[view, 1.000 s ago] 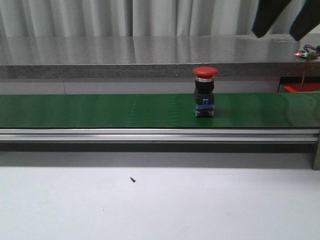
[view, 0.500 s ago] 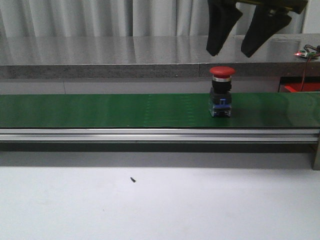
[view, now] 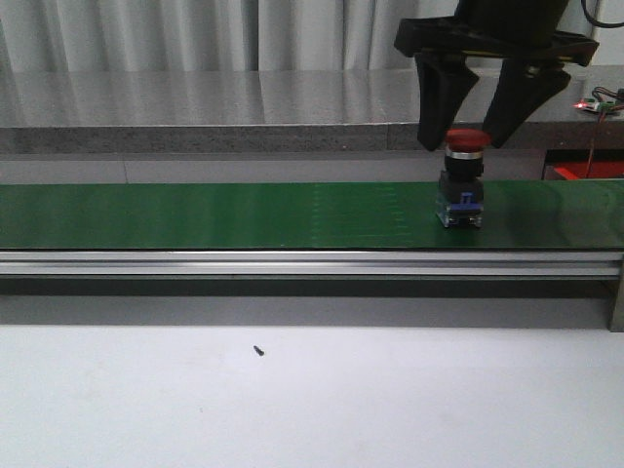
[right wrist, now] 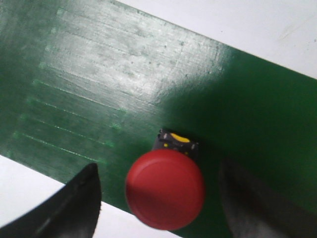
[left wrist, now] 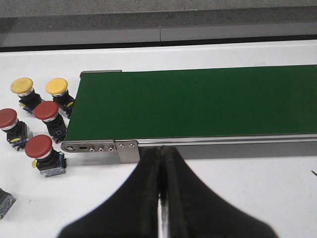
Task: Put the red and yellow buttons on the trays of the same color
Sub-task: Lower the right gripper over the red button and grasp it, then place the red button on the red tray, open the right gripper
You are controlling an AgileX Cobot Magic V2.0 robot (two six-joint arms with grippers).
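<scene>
Red button (view: 461,177) stands upright on the green conveyor belt (view: 195,214), directly under the right gripper (view: 472,138). Red mushroom cap on top, black body, blue base on the belt. Its cap sits level with the fingertips and between them, a gap showing on each side in the front view. Nothing touching that I can see.

Right gripper jaws are spread wide, straddling the cap, nothing gripped. Right wrist view agrees: the cap (right wrist: 165,188) is centred between the two dark fingers (right wrist: 74,208), with green belt showing on both sides of it. A yellow part of the button body peeks out past the cap's edge.

Left gripper (left wrist: 161,198) has its jaws pressed together, only a thin slit between them, nothing in them. It sits just off the near side of the belt's aluminium frame (left wrist: 124,146), by the belt end.

Out past the left jaws, off the belt end on the white table (left wrist: 247,188), is a cluster of loose buttons: two yellow buttons (left wrist: 22,87) side by side, and three red ones (left wrist: 47,111) nearer. One dark object is cut off by the picture's edge; can't tell what it is.

Front view also shows a small black speck (view: 259,350) on the table in front of the belt.
</scene>
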